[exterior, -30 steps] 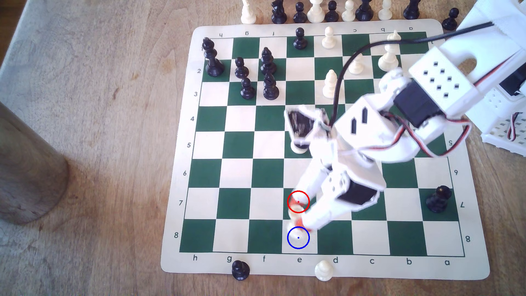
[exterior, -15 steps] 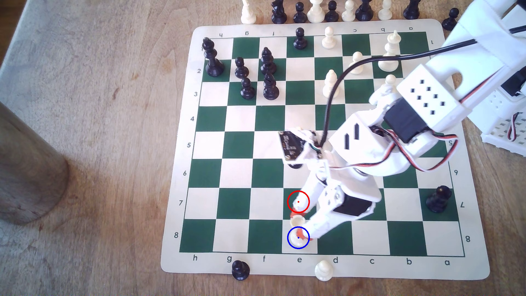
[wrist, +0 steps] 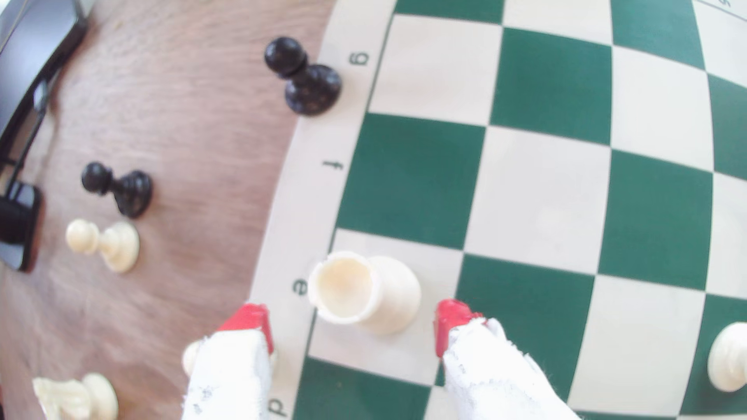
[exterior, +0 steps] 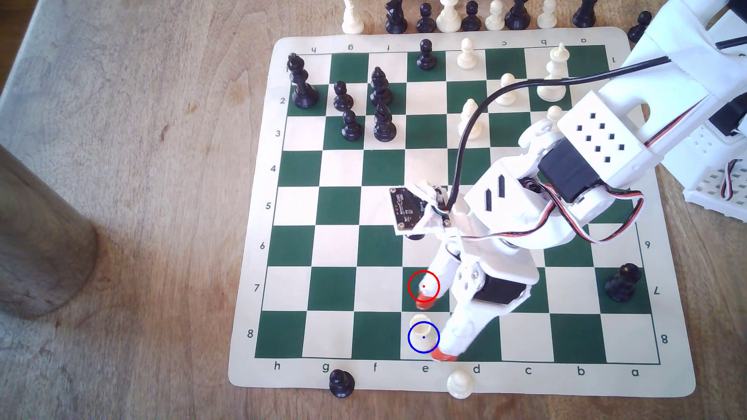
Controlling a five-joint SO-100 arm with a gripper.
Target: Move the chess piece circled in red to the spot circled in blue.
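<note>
Cream rook [exterior: 420,323] [wrist: 366,288] upright on the blue-ringed cream square [exterior: 432,347] [wrist: 404,355] in the e file, row 8; gripper [exterior: 433,328] [wrist: 353,327] spread wide around it, red-tipped fingers [exterior: 444,356] [wrist: 450,323] clear of both sides, touching nothing; cream pawn [exterior: 459,383] just off the board edge nearby

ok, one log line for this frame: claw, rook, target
claw: open, tips either side of rook, apart | white rook: upright on e8 | blue-ringed square: occupied by rook | step: released
</note>
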